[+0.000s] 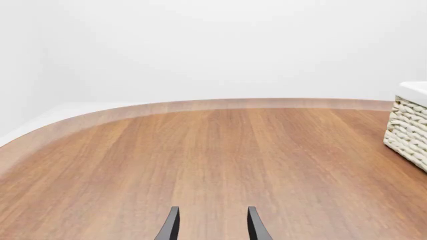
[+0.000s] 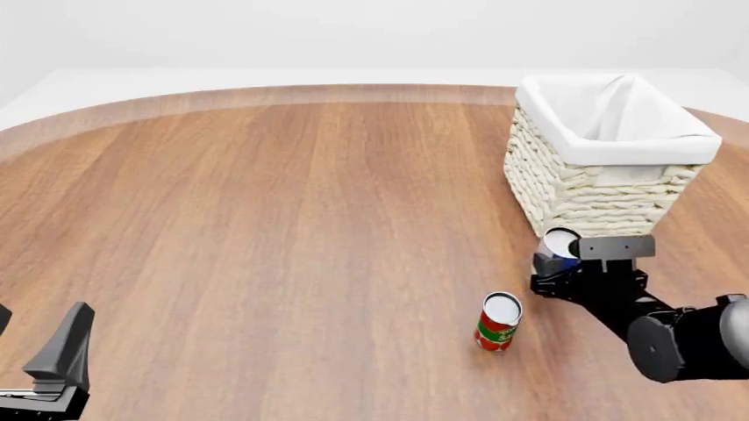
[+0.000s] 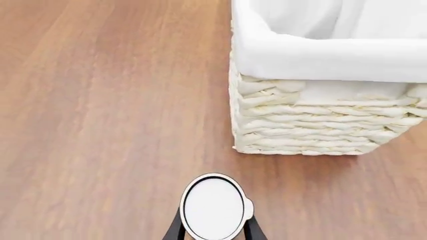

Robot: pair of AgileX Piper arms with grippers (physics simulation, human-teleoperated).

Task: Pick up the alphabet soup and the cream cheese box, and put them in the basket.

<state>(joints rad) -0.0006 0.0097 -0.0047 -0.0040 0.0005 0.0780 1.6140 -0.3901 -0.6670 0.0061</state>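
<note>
Front view: the right claw (image 2: 559, 263) grips the soup can (image 2: 560, 243) upright, and the basket (image 2: 585, 189) stands just beyond at about 12 o'clock. The left claw (image 1: 212, 226) hangs parted and empty, well apart.

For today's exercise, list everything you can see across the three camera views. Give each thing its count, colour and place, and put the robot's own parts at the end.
table: one, brown wood with a paler rounded edge, under everything.
basket: one, cream-white woven with a white cloth liner, far right of the table in the front view.
alphabet soup: one can, silver-white top, between the right gripper's fingers, just in front of the basket.
red and green can: one, white top, upright on the table, nearer than the basket and left of the right arm.
cream cheese box: not visible in any view.
left gripper: one, dark, fingers apart over bare table, near left corner.
right gripper: one, dark, closed around the soup can.
</note>
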